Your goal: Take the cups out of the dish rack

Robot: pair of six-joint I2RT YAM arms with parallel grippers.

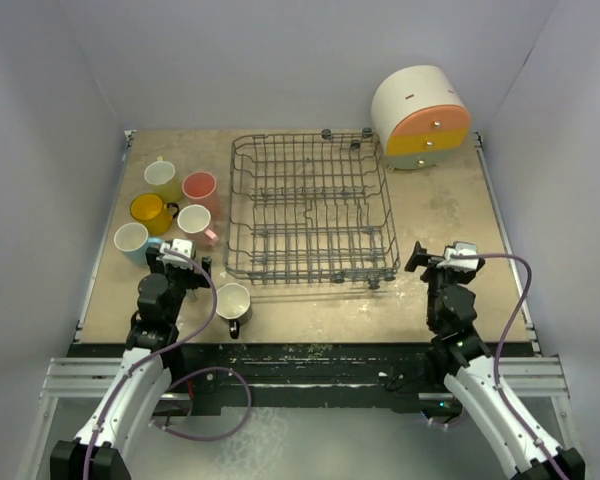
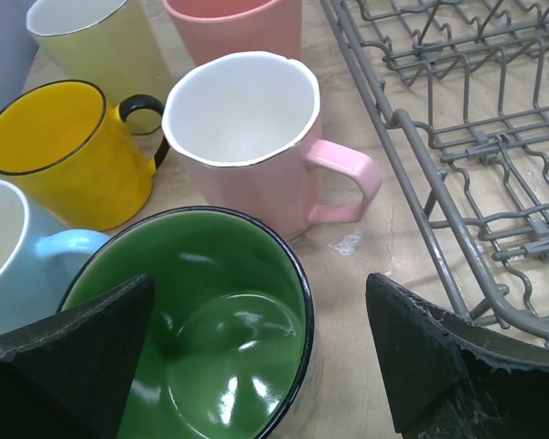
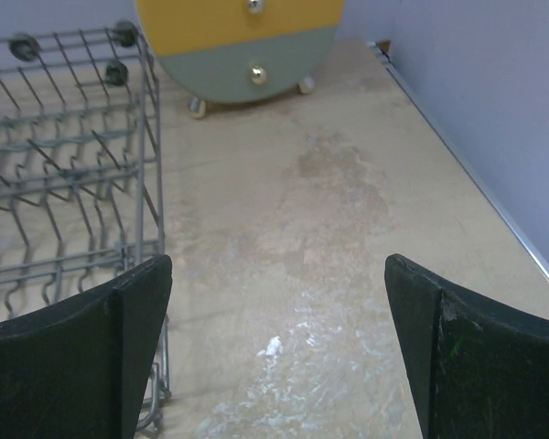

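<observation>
The dark grey wire dish rack (image 1: 310,205) stands mid-table and holds no cups that I can see. Left of it stand a yellow-green cup (image 1: 161,174), a salmon cup (image 1: 200,187), an orange-yellow mug (image 1: 147,209), a pink mug (image 1: 194,220) and a light blue mug (image 1: 131,240). A cream mug (image 1: 233,301) stands near the front edge. My left gripper (image 1: 180,265) is open just above a black-rimmed pale mug with a green inside (image 2: 197,334), not touching it. The pink mug (image 2: 247,137) stands right behind it. My right gripper (image 3: 279,265) is open and empty, right of the rack.
A round white container with orange and yellow drawers (image 1: 422,117) stands at the back right. The rack's left wall (image 2: 421,174) is close to the right of my left gripper. White walls enclose the table on three sides.
</observation>
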